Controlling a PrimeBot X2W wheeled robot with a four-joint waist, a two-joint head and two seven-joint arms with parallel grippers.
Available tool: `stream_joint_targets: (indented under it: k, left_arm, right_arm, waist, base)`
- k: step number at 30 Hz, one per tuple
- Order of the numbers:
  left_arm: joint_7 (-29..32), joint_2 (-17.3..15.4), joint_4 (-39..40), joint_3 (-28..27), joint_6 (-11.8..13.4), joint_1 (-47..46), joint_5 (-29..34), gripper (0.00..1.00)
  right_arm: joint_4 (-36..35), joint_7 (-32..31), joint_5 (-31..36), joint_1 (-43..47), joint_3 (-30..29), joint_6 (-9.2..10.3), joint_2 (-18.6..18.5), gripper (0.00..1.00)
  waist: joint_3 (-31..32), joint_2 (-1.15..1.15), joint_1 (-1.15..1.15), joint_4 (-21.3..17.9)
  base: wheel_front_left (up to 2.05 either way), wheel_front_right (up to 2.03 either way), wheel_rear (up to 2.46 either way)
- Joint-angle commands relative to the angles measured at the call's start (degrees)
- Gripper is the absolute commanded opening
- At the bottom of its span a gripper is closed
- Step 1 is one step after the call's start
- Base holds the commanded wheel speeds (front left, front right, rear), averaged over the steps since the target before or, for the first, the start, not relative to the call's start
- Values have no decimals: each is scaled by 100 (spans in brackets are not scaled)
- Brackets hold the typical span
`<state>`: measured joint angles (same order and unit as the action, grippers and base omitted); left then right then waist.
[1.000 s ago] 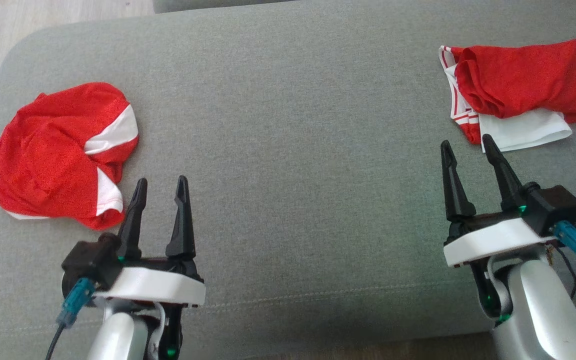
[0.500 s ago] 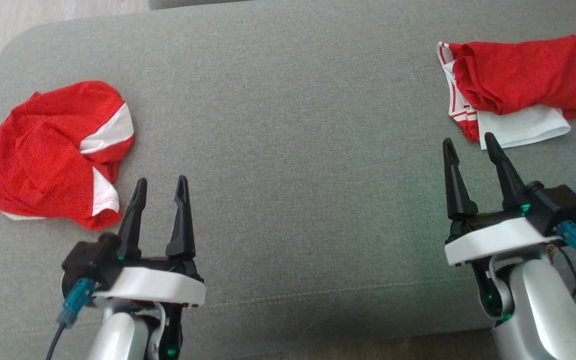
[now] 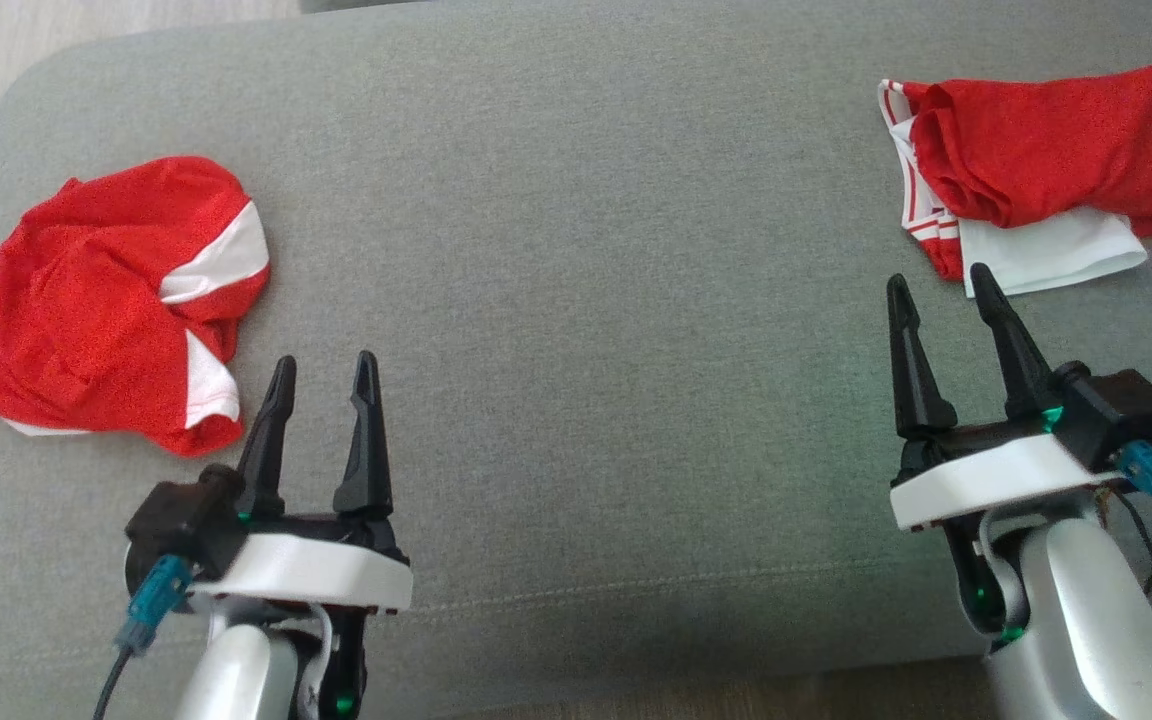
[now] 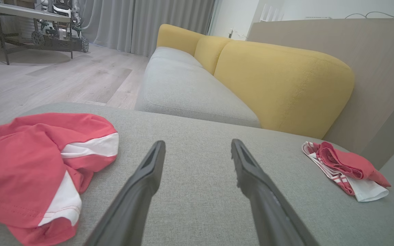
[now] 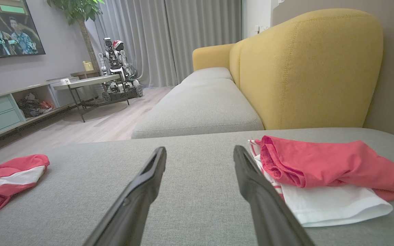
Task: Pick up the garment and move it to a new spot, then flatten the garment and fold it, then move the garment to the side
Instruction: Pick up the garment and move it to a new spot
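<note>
While both arms wait low over a wide grey cushion, the head view looks down on it. A crumpled garment, red with white panels, lies bunched at the cushion's left end. A folded garment, red over white with striped trim, lies at the cushion's far right corner. The left end effector sits at the cushion's near edge, just beside the crumpled garment, with its two dark fingers spread apart and nothing between them. The right end effector is also spread and empty, its tips just short of the folded garment. In the left wrist view, the crumpled garment is heaped on the cushion beside the parted fingers, and a yellow backrest rises beyond the cushion's far edge. The fabric looks thin, light and limp, so it will probably sag and drag rather than hold its shape. A raised fold or the white hem nearest the fingers looks like the easiest place to pinch. In the right wrist view, the folded garment lies on the cushion just beside one spread finger. Well beyond the cushion, a low cabinet has an open shelf holding a dark and red jumble, too small to identify.
</note>
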<state>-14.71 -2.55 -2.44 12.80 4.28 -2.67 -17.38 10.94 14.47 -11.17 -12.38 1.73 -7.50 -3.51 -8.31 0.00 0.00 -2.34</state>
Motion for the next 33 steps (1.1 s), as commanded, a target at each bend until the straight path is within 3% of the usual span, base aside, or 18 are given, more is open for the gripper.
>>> stream_joint_targets:
  k: [1, 8, 25, 33]
  left_arm:
    - [-29, -32, 172, -129, -10, -224, 7, 100]
    - [-29, -32, 220, -109, 22, -223, -30, 100]
    - [-29, -32, 562, -443, 284, 36, -153, 100]
    - [-29, -32, 665, -479, 384, 105, -242, 100]
  right_arm:
    - [-222, 52, -22, -97, 107, 1, 63, 100]
    - [-227, 52, -30, -66, 239, 1, 63, 100]
    - [89, 52, -33, 33, 1162, 1, -268, 100]
    - [95, 52, -74, 49, 1180, 1, -313, 100]
  waist:
    - [-3, 0, 0, 11]
    - [6, 0, 0, 297]
    - [88, 0, 0, 2007]
    - [-12, 0, 0, 2274]
  base:
    - [0, 0, 0]
    - [0, 0, 0]
    - [0, 0, 0]
    - [0, 0, 0]
